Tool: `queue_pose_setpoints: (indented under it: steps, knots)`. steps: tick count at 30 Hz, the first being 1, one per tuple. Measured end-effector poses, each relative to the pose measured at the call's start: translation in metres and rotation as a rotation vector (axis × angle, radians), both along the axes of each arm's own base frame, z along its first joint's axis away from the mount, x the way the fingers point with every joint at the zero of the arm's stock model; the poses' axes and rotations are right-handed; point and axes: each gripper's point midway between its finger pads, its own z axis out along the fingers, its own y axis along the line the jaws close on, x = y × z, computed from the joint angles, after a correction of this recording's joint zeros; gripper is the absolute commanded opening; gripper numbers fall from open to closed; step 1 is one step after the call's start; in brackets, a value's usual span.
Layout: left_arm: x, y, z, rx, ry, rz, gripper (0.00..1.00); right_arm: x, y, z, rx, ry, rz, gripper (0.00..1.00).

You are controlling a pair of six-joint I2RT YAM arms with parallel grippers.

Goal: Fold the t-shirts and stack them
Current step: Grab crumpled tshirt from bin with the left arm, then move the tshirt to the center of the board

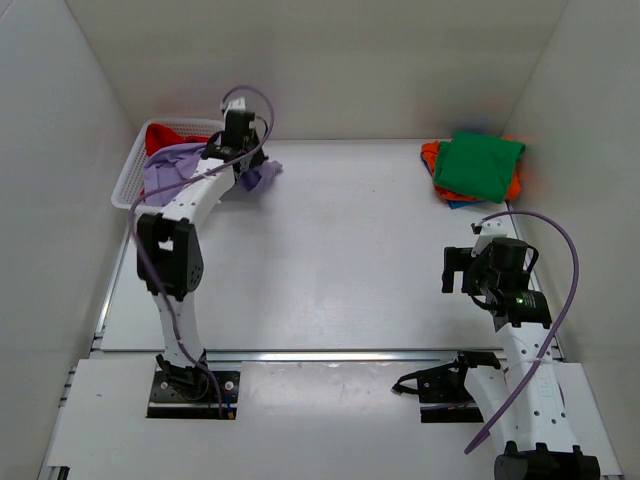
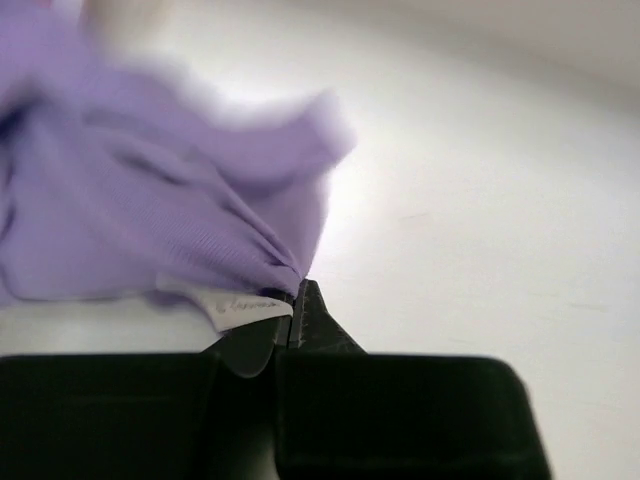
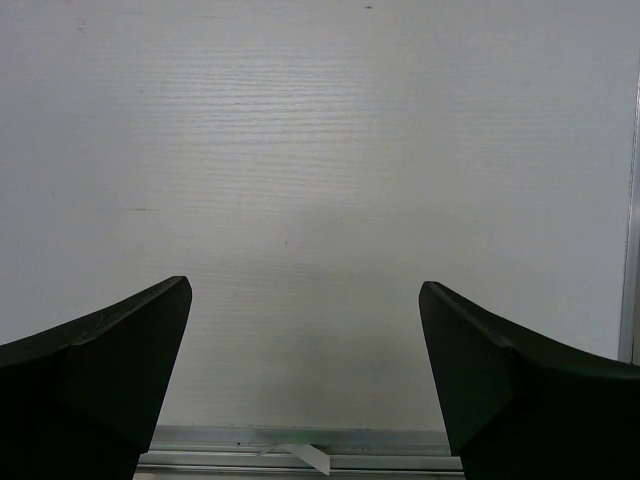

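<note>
Snagging on the ten-o'clock basket [image 1: 125,186], the lavender t-shirt [image 1: 170,165] could be pulled from the left jaws' pinch. The right jaws are spread.

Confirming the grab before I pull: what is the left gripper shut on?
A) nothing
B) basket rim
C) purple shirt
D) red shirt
C: the left wrist view shows the left gripper pinched shut on a bunched edge of the purple shirt.
</note>
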Motion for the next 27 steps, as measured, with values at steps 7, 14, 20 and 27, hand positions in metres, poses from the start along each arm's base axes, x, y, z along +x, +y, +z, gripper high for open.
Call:
queue_pose_setpoints:
  steps: [7,14,20,27]
  knots:
    - [-0.1,-0.084,0.373,-0.23,-0.733,-0.306,0.0,0.0,0.0,0.002,-0.001,-0.012,0.002,0.95]
    - [-0.264,-0.033,0.515,-0.42,-1.09,-0.463,0.0,-0.002,-0.001,0.01,-0.005,-0.053,-0.003,0.95]
    - [-0.241,-0.07,0.418,-0.495,-0.826,-0.587,0.0,-0.002,0.0,0.011,-0.005,-0.057,-0.001,0.96]
    - [-0.161,-0.052,0.054,-0.424,-0.032,-0.28,0.18,0.0,0.006,0.004,-0.001,-0.019,0.03,0.93]
